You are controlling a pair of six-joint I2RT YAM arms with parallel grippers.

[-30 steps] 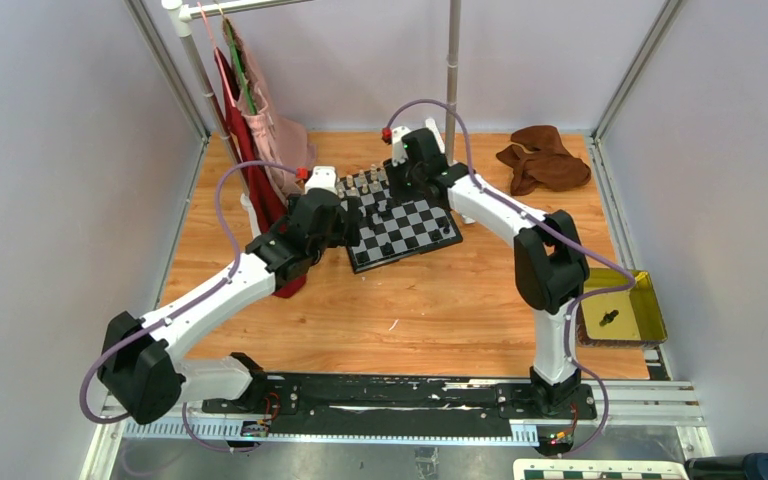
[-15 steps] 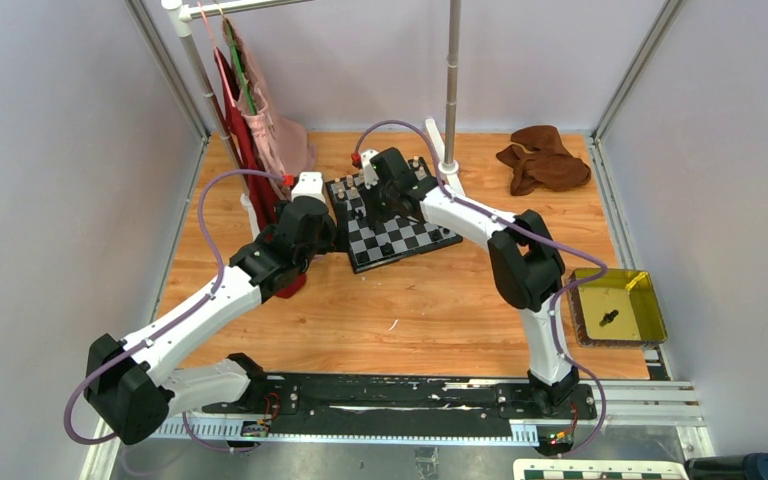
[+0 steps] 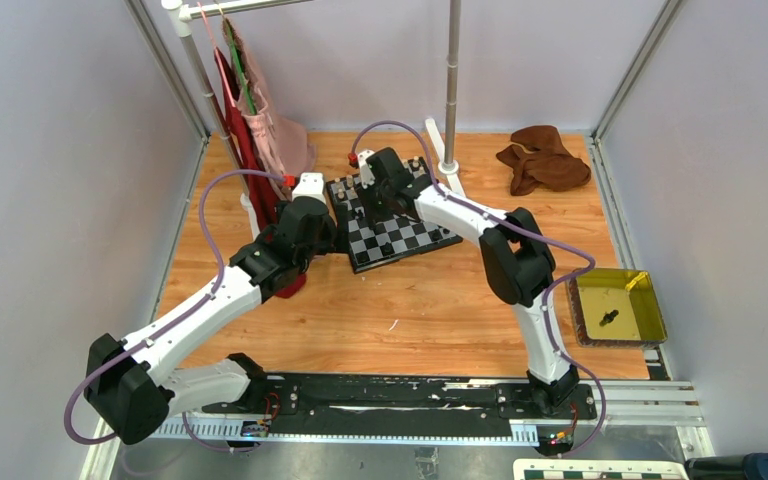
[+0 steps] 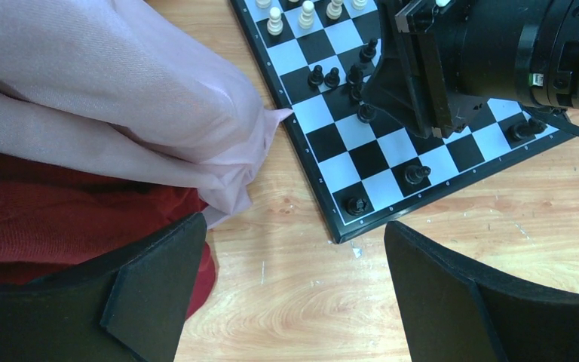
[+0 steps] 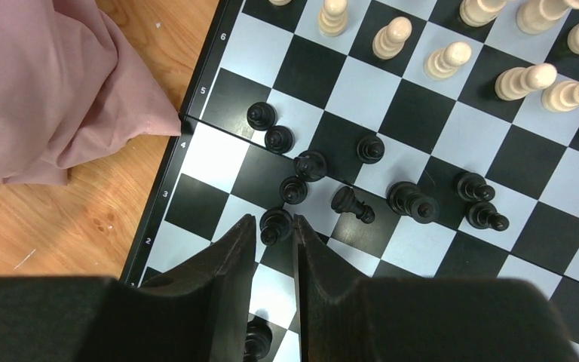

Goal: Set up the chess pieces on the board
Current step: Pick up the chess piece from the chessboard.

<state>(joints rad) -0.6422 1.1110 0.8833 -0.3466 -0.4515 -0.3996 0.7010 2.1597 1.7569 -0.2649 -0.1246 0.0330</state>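
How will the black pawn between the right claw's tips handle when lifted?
The black pawn is small with a rounded head, so it is probably light but may slip or pivot between the flat fingers of the right claw. Its narrow base suggests it tips easily if set down crooked. Neighbouring black pieces stand close, so a sideways nudge would likely topple them.

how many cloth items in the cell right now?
3. A dark red garment and a pale pink garment hang at back left, next to the black-and-white chessboard; a crumpled brown cloth lies on the wooden table at back right. More may hang hidden behind them.
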